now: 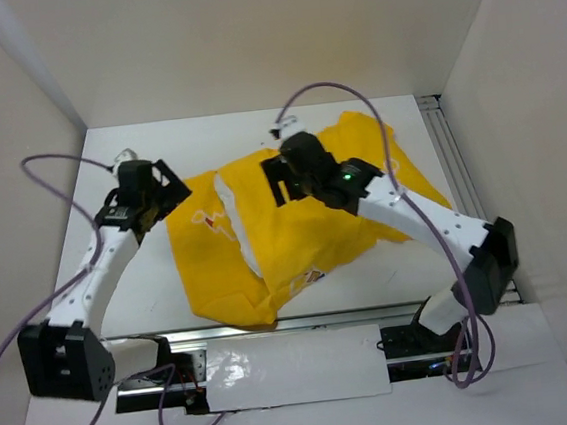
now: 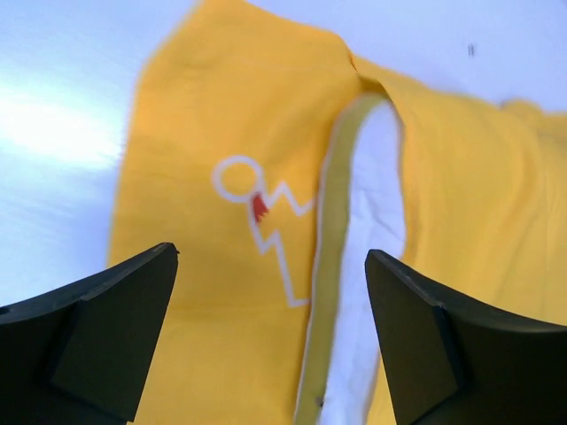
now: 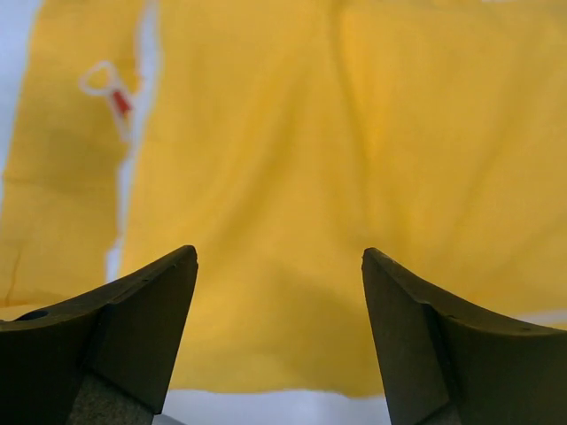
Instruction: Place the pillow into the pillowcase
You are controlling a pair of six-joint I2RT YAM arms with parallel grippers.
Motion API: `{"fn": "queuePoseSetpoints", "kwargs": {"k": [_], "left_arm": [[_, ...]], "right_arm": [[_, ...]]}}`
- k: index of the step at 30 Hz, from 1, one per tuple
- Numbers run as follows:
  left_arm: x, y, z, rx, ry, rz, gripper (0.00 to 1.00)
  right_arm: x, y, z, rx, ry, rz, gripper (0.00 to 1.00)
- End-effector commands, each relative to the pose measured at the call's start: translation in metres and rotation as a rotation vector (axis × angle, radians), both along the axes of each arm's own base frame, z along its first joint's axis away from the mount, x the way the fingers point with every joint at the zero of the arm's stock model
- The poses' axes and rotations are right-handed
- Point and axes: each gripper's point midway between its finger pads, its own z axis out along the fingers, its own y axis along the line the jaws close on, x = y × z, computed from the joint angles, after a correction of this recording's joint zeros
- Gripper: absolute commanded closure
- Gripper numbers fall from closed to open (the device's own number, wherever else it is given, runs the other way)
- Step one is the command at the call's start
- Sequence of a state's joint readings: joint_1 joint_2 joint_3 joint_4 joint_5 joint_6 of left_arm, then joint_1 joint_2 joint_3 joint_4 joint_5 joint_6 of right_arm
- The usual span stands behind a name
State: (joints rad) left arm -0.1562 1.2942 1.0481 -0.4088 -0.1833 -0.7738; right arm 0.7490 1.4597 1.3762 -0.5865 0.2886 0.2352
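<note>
The bright yellow pillowcase lies crumpled across the middle of the table. Through a gap in it shows a narrow strip of the white pillow; the rest of the pillow is hidden under the fabric. In the left wrist view the pillowcase has a darker yellow hem, beside a white printed line on the pillowcase. My left gripper hovers open over the case's left part, holding nothing. My right gripper stands open above plain yellow pillowcase near its far edge, also holding nothing.
White enclosure walls stand close at the left, back and right. An aluminium rail runs along the near edge and another along the right side. Purple cables loop off both arms. Bare white table lies left of the case.
</note>
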Motion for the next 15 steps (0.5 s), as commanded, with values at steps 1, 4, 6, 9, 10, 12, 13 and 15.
{"fn": "queuePoseSetpoints", "kwargs": {"k": [1,4,6,9,10,12,13,15], "left_arm": [[-0.044,0.048,-0.023,0.011,0.071,0.183,0.00],[-0.074,0.061,-0.047,-0.037,0.163,0.252,0.00],[-0.085,0.061,-0.052,-0.096,0.204,0.299,0.00],[-0.092,0.070,-0.063,-0.163,0.236,0.346,0.00],[-0.092,0.074,-0.063,-0.165,0.235,0.361,0.00],[-0.098,0.075,-0.067,-0.166,0.249,0.391,0.00],[-0.098,0.075,-0.067,-0.166,0.249,0.391,0.00],[-0.098,0.075,-0.067,-0.166,0.249,0.391,0.00]], "right_arm": [[-0.001,0.061,-0.027,-0.188,-0.020,0.184,0.17],[-0.007,0.122,-0.040,-0.270,-0.059,0.307,0.17],[-0.010,0.156,-0.031,-0.284,-0.118,0.378,0.23],[-0.013,0.196,-0.047,-0.254,-0.086,0.489,0.23],[-0.018,0.206,-0.068,-0.288,-0.052,0.526,0.23],[-0.016,0.218,-0.068,-0.303,-0.072,0.525,0.23],[-0.018,0.221,-0.086,-0.342,-0.055,0.537,0.22],[-0.010,0.220,-0.093,-0.368,-0.057,0.492,0.19]]}}
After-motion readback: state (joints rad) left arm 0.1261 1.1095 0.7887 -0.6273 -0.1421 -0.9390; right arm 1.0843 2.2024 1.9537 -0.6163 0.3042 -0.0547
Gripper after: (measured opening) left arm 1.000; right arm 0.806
